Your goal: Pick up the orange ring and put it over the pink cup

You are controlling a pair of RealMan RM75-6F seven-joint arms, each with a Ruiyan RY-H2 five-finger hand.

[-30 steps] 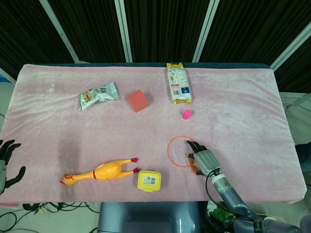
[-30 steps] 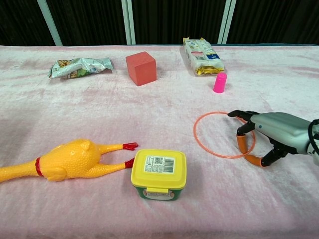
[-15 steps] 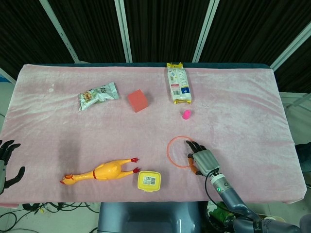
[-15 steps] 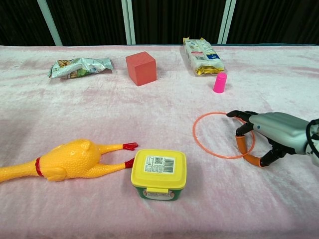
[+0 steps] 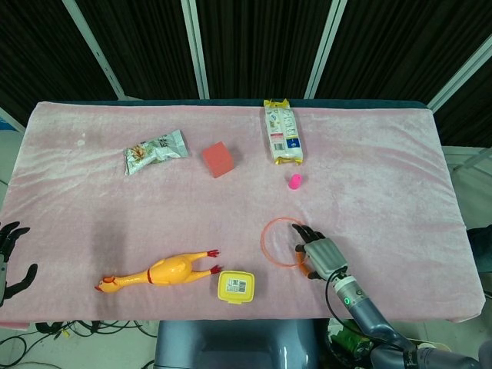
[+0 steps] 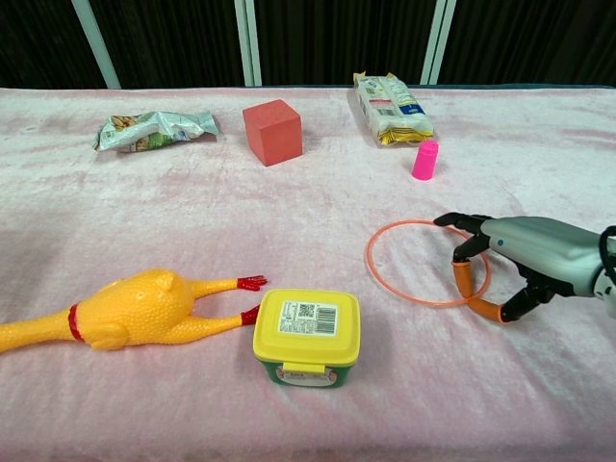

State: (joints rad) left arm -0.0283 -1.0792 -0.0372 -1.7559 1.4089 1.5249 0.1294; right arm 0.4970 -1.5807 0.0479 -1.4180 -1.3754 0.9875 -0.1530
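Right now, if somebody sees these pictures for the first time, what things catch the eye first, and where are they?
The yellow rubber chicken lies near the front left edge of the pink cloth, with a yellow-lidded box beside its feet. To the right, the right hand rests on the thin orange ring, which lies flat. The small pink cup stands upright behind the ring, apart from it.

I see a thin orange ring (image 6: 423,263) under my right hand (image 6: 525,256), which is silver-grey with black fingers (image 6: 465,250) and orange tips. Beyond the fingers stands a bright pink cup (image 6: 424,160). Left of them: a yellow-lidded green tub (image 6: 306,336), a yellow chicken (image 6: 125,312) with red feet, a red cube (image 6: 272,132). The cloth (image 6: 289,212) is pale pink.
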